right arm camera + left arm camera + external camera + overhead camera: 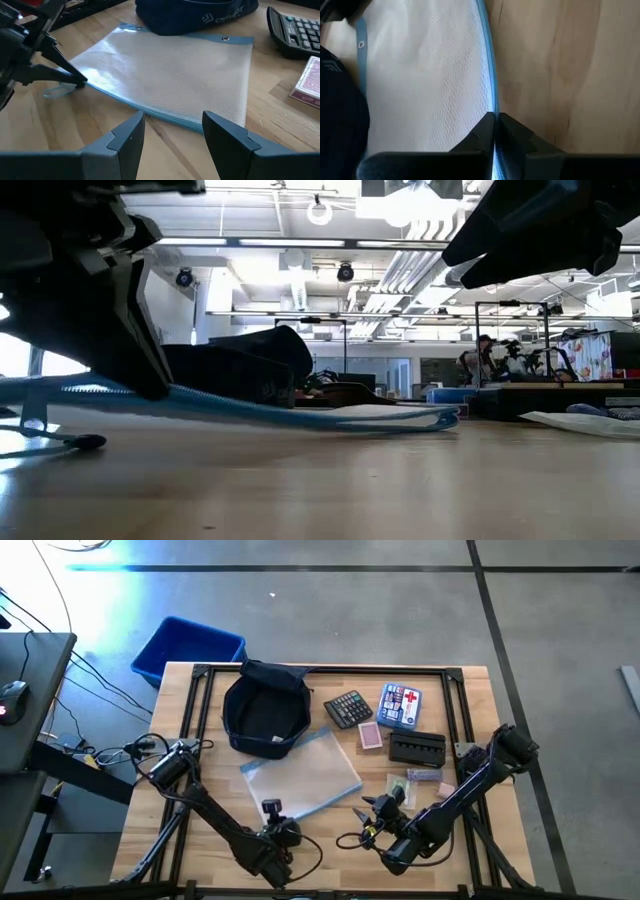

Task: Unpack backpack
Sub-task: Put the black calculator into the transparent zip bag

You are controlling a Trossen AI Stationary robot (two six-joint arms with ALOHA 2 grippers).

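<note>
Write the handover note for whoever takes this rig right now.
Left pincer: shut on the zipper edge of the clear zip pouch, near the table's front.
Right pincer: open, empty, hovering just off the pouch's front edge.
Backpack: open at the back of the table, partly resting on the pouch.
Done: calculator, card deck, first-aid box and other items lie on the right side.
Left: pull the pouch clear; check the backpack for anything remaining.
</note>
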